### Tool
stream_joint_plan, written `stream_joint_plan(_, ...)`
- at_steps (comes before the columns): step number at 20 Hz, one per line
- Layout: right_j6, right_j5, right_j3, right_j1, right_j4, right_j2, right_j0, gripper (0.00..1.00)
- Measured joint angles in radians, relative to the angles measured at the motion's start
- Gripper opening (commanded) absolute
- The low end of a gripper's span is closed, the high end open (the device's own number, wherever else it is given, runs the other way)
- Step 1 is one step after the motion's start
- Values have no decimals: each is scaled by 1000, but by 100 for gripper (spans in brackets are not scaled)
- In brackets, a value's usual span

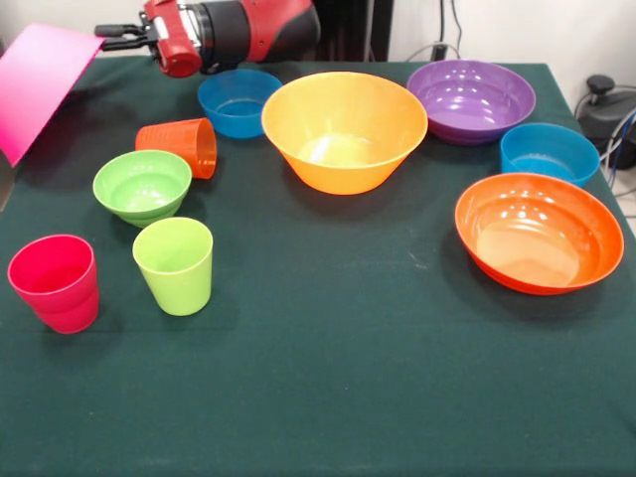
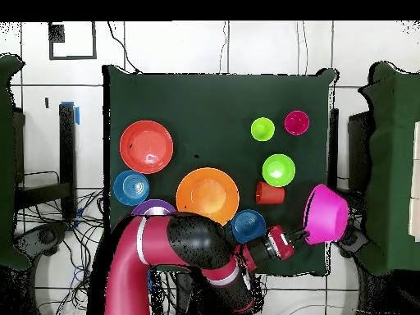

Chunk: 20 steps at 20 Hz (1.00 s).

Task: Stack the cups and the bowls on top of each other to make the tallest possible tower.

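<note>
My gripper (image 1: 117, 38) (image 2: 302, 237) is shut on the rim of the big pink bowl (image 1: 40, 84) (image 2: 328, 213), held tilted over the table's edge. The big yellow-orange bowl (image 1: 344, 129) (image 2: 207, 195) stands mid-table. A small blue bowl (image 1: 238, 101) sits beside it, under my arm. The orange cup (image 1: 184, 146) lies on its side. The small green bowl (image 1: 142, 185), lime green cup (image 1: 175, 263) and pinkish red cup (image 1: 57, 281) stand upright near it. The purple bowl (image 1: 471, 99), second blue bowl (image 1: 549, 152) and red-orange bowl (image 1: 539, 231) sit on the other side. Nothing is stacked.
All stands on a dark green cloth (image 1: 318, 397) over the table. In the overhead view my arm (image 2: 189, 250) covers part of the purple bowl (image 2: 153, 207). Cables and a black device (image 1: 601, 99) lie off the table's edge.
</note>
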Motion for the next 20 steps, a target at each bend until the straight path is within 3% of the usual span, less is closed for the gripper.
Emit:
stream_joint_plan(1, 0, 0, 0, 0, -1, 4, 6, 100)
stream_joint_plan(9, 11, 0, 0, -10, 5, 24, 10, 100)
stream_joint_plan(20, 19, 0, 0, -28, 68, 69, 10, 100)
